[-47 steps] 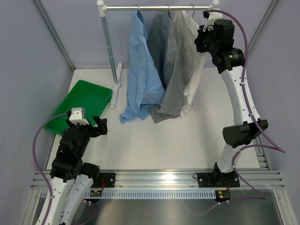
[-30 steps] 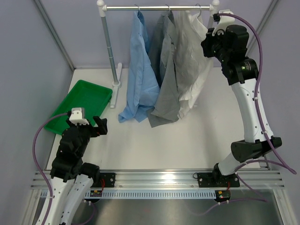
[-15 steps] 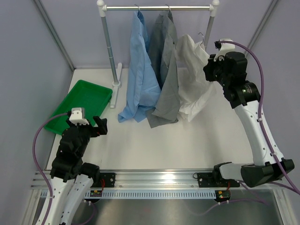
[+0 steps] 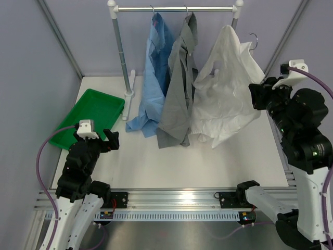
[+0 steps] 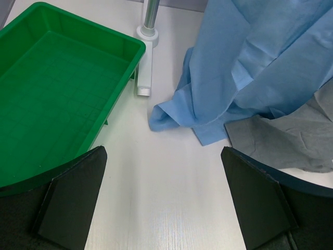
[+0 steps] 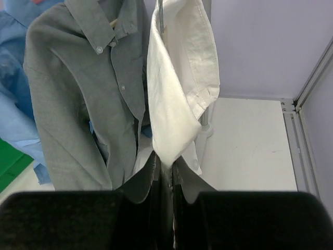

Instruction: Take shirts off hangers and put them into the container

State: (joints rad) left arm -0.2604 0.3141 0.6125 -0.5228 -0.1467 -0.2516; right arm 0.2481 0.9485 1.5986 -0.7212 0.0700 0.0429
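Tray of shallow bright green plastic (image 4: 89,112) lies far left, beside my wide-open left gripper (image 5: 164,198). Light blue shirt (image 4: 156,78) and grey shirt (image 4: 179,91) hang on the rail (image 4: 171,8). My right gripper (image 6: 165,159) pinches the thin white collared shirt (image 4: 223,99), hanger hook (image 4: 253,40) clear of that rail. I'd carry it leftward high, clearing the others.

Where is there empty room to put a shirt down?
The green tray is empty, bare all over inside. The table is bare in a wide strip between the shirt tails and its near edge, and also right of the white shirt. It is crowded under the rail, where the blue shirt and grey shirt rest on the table.
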